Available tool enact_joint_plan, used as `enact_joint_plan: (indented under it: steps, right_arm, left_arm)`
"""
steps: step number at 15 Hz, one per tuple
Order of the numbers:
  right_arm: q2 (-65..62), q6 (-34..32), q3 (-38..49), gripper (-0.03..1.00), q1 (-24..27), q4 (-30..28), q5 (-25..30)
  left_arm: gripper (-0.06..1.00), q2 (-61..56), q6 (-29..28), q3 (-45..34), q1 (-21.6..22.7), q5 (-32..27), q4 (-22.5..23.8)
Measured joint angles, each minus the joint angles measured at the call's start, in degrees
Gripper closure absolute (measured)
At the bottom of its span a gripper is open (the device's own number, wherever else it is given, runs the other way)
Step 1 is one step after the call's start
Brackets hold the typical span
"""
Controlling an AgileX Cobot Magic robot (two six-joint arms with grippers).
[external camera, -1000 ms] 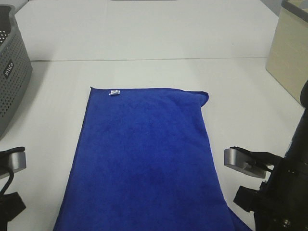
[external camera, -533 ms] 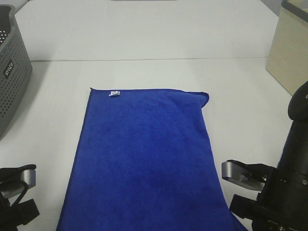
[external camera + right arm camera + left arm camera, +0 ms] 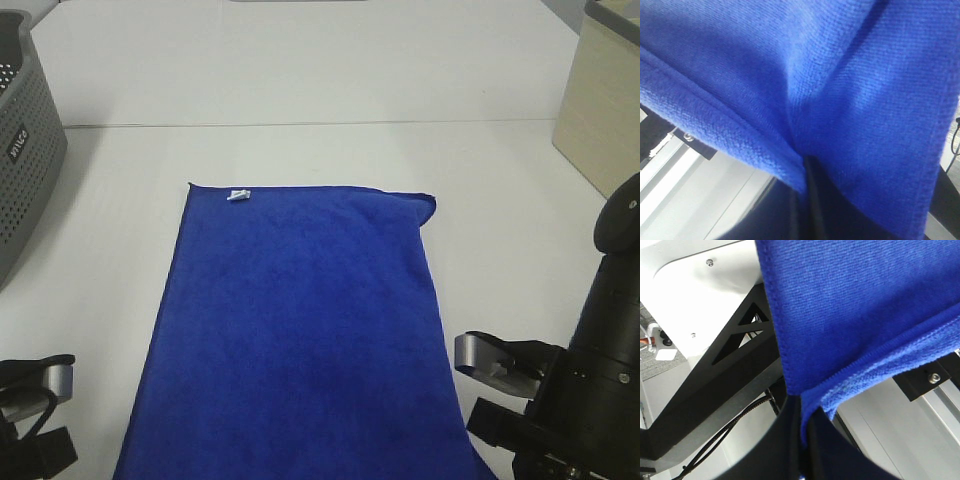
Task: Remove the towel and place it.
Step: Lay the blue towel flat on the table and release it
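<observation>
The royal-blue towel (image 3: 300,330) lies flat on the white table (image 3: 300,80), its white tag (image 3: 237,195) at the far left corner and its near end hanging past the front edge. My left gripper (image 3: 802,415) is shut on the towel's near left corner (image 3: 850,315). My right gripper (image 3: 805,172) is shut on the near right corner (image 3: 840,90). In the exterior high view only the arm bodies show, the left arm (image 3: 35,420) and the right arm (image 3: 560,400), low on either side of the towel.
A grey perforated basket (image 3: 25,160) stands at the far left edge. A pale wooden box (image 3: 605,110) stands at the far right. Table frame struts (image 3: 725,355) show under the front edge.
Both arms have drawn back toward the front edge and lower in view. The towel has slid slightly toward the near edge, still flat.
</observation>
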State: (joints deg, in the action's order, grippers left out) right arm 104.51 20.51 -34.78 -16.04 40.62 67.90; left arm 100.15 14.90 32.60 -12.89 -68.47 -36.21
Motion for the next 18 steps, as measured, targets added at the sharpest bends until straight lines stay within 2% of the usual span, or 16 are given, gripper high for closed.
enact_joint_plan:
  steps: [6,10,12,15,17,18]
  right_arm:
    - [0.00,0.00,0.00,0.94,0.00,0.00,0.00]
    - [0.00,0.00,0.00,0.81,0.23,-3.72,-0.06]
    - [0.00,0.00,0.00,0.68,0.40,-5.61,-0.06]
    - [0.00,0.00,0.23,0.48,0.57,-6.30,-0.11]
    - [0.00,0.00,0.23,0.40,0.57,-6.30,-0.11]
    - [0.00,0.00,0.23,0.39,0.57,-6.30,-0.11]
  left_arm:
    - [0.94,0.00,0.46,0.57,0.00,0.00,0.11]
    - [0.94,0.00,2.92,0.57,0.00,0.00,1.72]
    - [0.85,0.00,5.50,0.57,0.06,0.00,1.78]
    - [0.60,0.00,7.22,0.57,0.06,-0.29,1.89]
    - [0.44,0.00,7.22,0.52,0.06,-0.34,1.09]
    - [0.41,0.00,7.22,0.52,0.06,-0.40,0.46]
